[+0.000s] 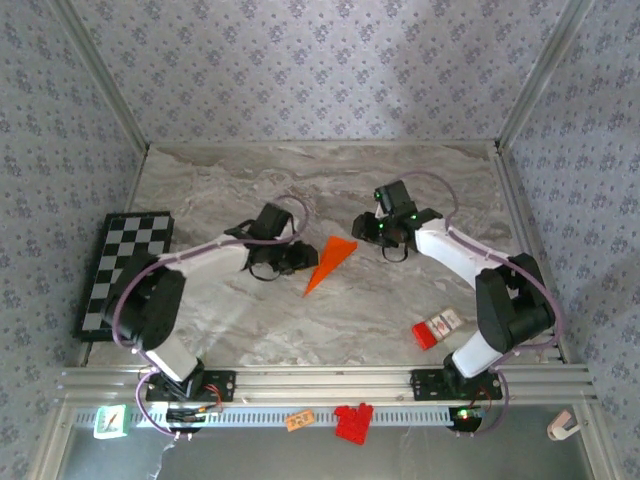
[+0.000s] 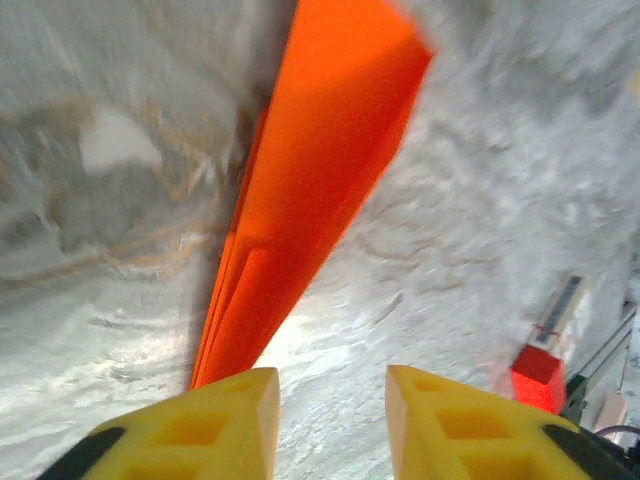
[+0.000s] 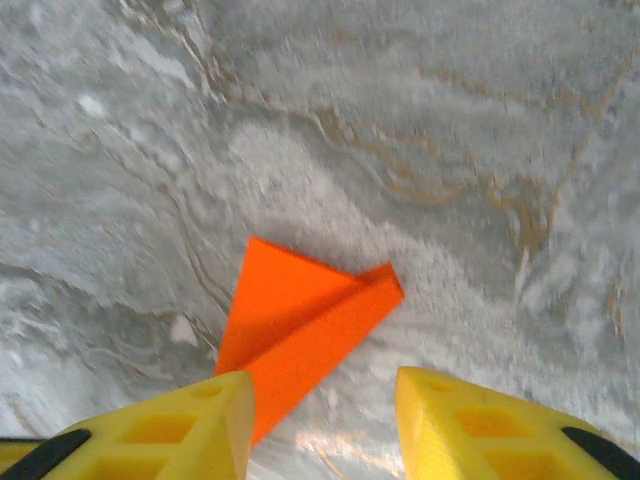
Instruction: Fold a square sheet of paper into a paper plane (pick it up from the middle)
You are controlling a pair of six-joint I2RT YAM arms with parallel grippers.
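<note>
At centre frame from above, the paper plane (image 1: 330,262) lies flat on the marble table (image 1: 400,310) between the left gripper (image 2: 330,385) and the right gripper (image 3: 322,385), both with fingers spread apart.

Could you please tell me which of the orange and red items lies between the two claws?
The paper plane, a flat orange dart lying between the left claw and the right claw; the red-and-white box sits apart, at the front right.
</note>
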